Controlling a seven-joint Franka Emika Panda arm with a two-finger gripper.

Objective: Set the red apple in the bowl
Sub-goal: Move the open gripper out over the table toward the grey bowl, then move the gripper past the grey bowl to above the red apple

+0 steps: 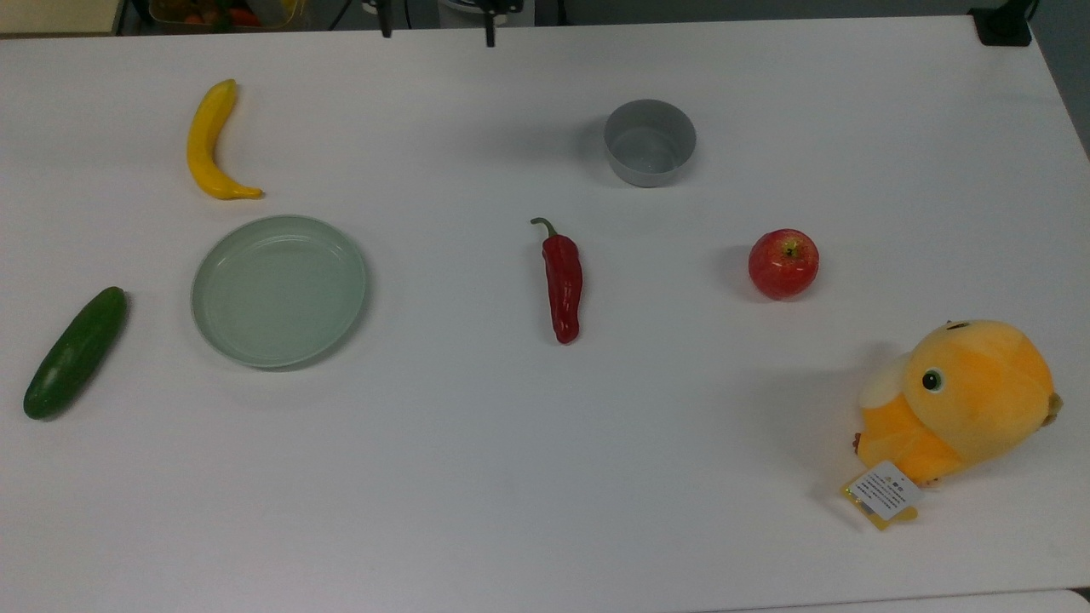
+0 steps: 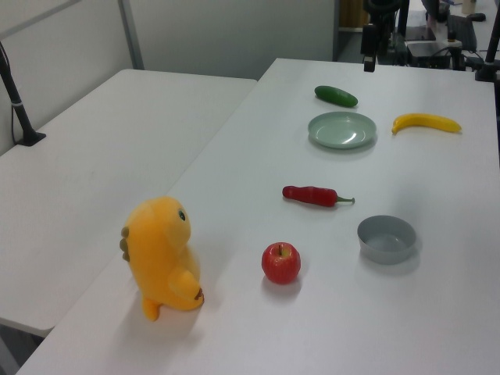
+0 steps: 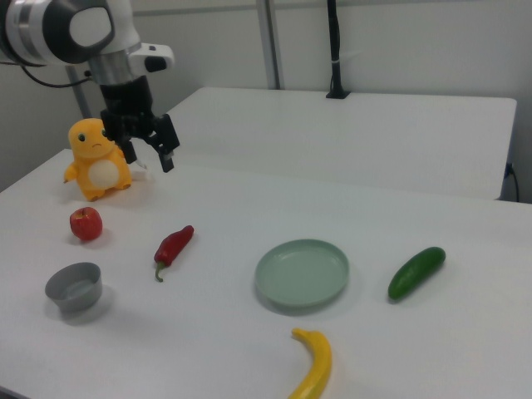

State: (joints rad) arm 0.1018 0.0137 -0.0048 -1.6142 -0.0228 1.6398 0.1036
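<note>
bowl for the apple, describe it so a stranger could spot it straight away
On the white table, start at the orange plush toy in the top view's lower right; the red apple sits just above it. Up and to the left of the apple stands the bowl, empty. It is small, deep, grey and straight-sided, unlike the wide, shallow pale green plate on the top view's left.

arm (image 3: 58, 25): cut off by the right view's top and left edges
gripper (image 1: 436, 32): two dark fingertips at the top view's far edge, the rest cut off
toy's tag (image 1: 884, 489): print too small to read
</note>
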